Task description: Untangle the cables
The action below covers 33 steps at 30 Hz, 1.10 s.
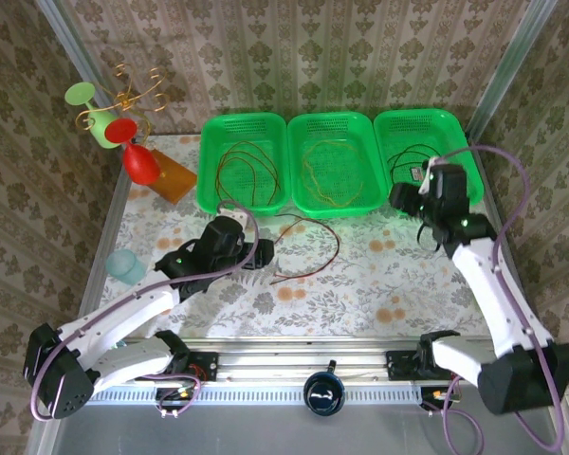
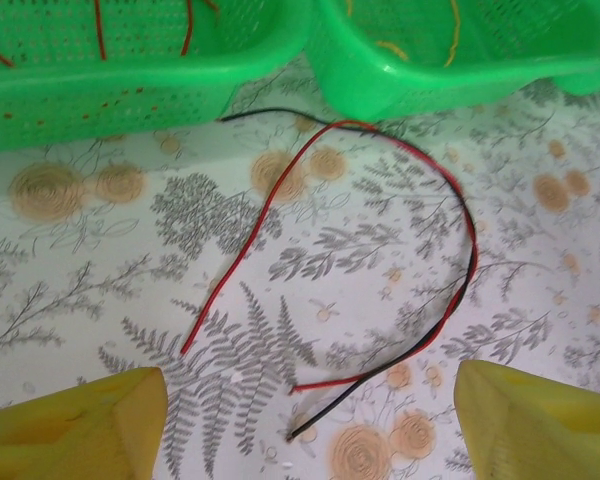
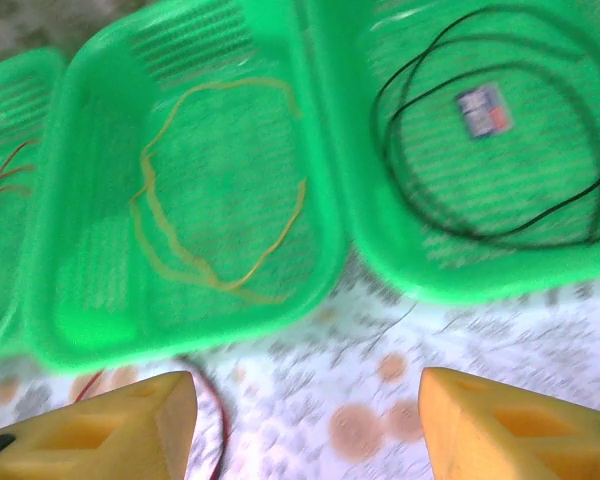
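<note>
Three green baskets line the far side of the surface, and most of the sorting looks done. The left basket (image 2: pixel 130 100), ahead and to the left of the left end effector (image 2: pixel 310 410), holds red and brown cables (image 2: pixel 98 25). That end effector hovers well above the surface, fingers spread wide with nothing between them. Straight ahead of it a loose red cable (image 2: pixel 242 245) and a loose black cable (image 2: pixel 270 111) lie on the surface, running side by side round one arc. I'd go for the red end lying alone just ahead of the left finger, clear of the black, and draw it away slowly so the black is not dragged along. The right end effector (image 3: pixel 310 420) is likewise spread and empty; the yellow cable (image 3: pixel 145 200) rests in the middle basket (image 3: pixel 180 330) ahead to its left, the coiled black cable (image 3: pixel 460 235) in the right basket (image 3: pixel 430 275) ahead to its right.
</note>
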{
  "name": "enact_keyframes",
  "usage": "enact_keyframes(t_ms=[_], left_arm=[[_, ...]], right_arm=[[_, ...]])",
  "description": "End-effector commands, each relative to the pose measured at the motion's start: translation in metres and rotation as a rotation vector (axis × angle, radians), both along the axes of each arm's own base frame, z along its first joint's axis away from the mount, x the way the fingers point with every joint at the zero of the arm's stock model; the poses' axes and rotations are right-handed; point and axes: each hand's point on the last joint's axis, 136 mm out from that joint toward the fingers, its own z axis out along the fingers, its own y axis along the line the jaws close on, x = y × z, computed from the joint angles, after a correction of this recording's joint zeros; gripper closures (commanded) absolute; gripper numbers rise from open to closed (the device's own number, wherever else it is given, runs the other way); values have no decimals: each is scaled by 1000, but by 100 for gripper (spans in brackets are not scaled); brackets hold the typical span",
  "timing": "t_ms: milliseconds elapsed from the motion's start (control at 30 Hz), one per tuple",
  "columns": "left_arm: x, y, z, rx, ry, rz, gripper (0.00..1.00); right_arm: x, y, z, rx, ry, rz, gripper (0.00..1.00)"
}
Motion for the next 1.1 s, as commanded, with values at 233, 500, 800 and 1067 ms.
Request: enact_keyframes(t_ms=[233, 500, 800, 1067], left_arm=[[-19, 22, -39, 44, 128, 82, 24], [-41, 47, -70, 34, 235, 187, 24], [-57, 65, -88, -51, 307, 269, 26], [-62, 71, -91, -83, 334, 303, 26]], right_arm=[[-60, 93, -76, 39, 49, 356, 42], [-80, 172, -86, -45, -64, 718, 41], [-113, 244, -115, -235, -132, 1195, 41], [-129, 273, -146, -448, -159, 1565, 44]])
